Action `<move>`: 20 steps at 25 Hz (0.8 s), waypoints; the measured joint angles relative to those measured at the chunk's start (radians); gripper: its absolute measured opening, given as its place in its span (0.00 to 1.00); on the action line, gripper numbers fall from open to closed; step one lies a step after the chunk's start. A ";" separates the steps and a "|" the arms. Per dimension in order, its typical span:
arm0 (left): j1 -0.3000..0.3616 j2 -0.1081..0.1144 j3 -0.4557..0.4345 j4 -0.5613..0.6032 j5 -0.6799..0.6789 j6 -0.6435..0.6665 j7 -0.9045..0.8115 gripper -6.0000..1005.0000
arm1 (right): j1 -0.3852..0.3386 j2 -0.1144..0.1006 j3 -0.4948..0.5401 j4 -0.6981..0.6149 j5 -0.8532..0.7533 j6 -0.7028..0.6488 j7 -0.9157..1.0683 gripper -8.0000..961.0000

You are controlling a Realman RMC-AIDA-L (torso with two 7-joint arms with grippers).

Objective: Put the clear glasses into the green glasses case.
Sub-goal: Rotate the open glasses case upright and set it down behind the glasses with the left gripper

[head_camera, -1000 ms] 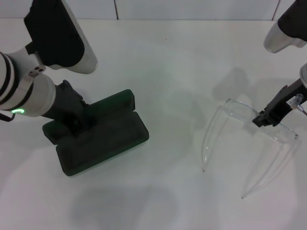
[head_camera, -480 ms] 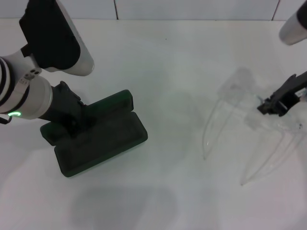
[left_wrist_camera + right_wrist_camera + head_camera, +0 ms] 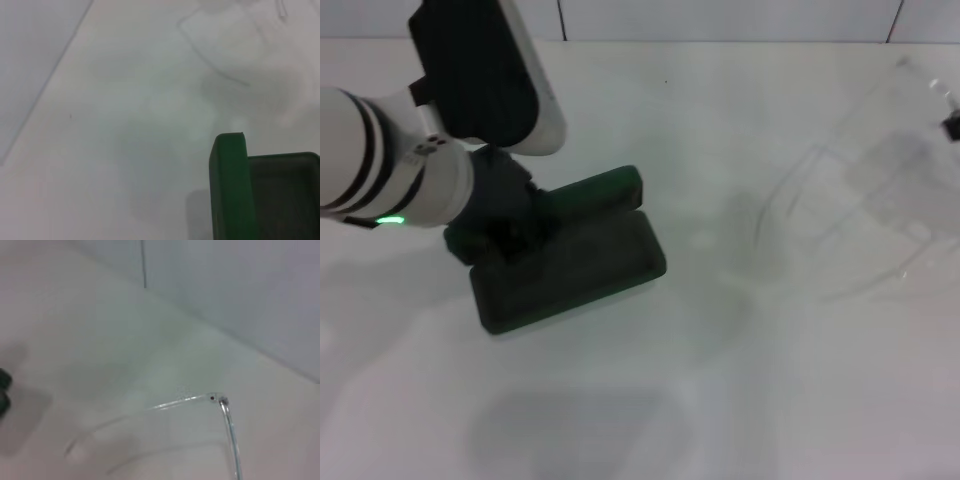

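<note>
The green glasses case (image 3: pixel 570 265) is held open above the white table, its lid (image 3: pixel 229 185) standing up beside the dark lining. My left gripper (image 3: pixel 505 235) sits on the case's left end and holds it; the fingers are hidden under the wrist. The clear glasses (image 3: pixel 865 185) hang blurred above the table at the right, arms trailing toward the case. The right wrist view shows a hinge of the clear glasses (image 3: pixel 220 401) and a thin arm. Only a dark tip of my right gripper (image 3: pixel 952 127) shows at the right edge, gripping the glasses.
A white table (image 3: pixel 700 400) runs to a wall seam at the back (image 3: pixel 720 40). Bare surface lies between the case and the glasses and along the front.
The right gripper lifted the glasses off the table, up and right toward the frame edge. The left arm carried the case right and away from me.
</note>
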State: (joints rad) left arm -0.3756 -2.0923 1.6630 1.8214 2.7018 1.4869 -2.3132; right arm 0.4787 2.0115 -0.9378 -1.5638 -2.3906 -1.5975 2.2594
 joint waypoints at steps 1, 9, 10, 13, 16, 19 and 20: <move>-0.008 0.000 0.007 0.000 0.000 -0.006 0.000 0.27 | -0.010 0.001 0.050 -0.017 0.029 -0.021 -0.018 0.10; -0.146 -0.004 0.132 -0.136 -0.004 -0.140 -0.013 0.27 | -0.120 0.006 0.337 -0.090 0.150 -0.177 -0.139 0.09; -0.174 -0.005 0.150 -0.176 -0.006 -0.170 -0.018 0.28 | -0.133 0.007 0.384 -0.094 0.160 -0.195 -0.156 0.09; -0.245 -0.006 0.189 -0.279 -0.008 -0.237 -0.029 0.28 | -0.148 0.007 0.501 -0.088 0.170 -0.240 -0.195 0.09; -0.306 -0.008 0.231 -0.368 -0.018 -0.296 -0.039 0.28 | -0.153 0.007 0.597 -0.075 0.165 -0.290 -0.233 0.09; -0.336 -0.008 0.249 -0.414 -0.033 -0.334 -0.040 0.28 | -0.162 0.007 0.655 -0.065 0.159 -0.319 -0.252 0.09; -0.352 -0.008 0.254 -0.441 -0.046 -0.356 -0.035 0.28 | -0.167 0.007 0.661 -0.062 0.159 -0.322 -0.255 0.09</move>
State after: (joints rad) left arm -0.7278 -2.1003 1.9171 1.3801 2.6554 1.1304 -2.3486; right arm 0.3117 2.0188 -0.2764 -1.6258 -2.2315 -1.9195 2.0045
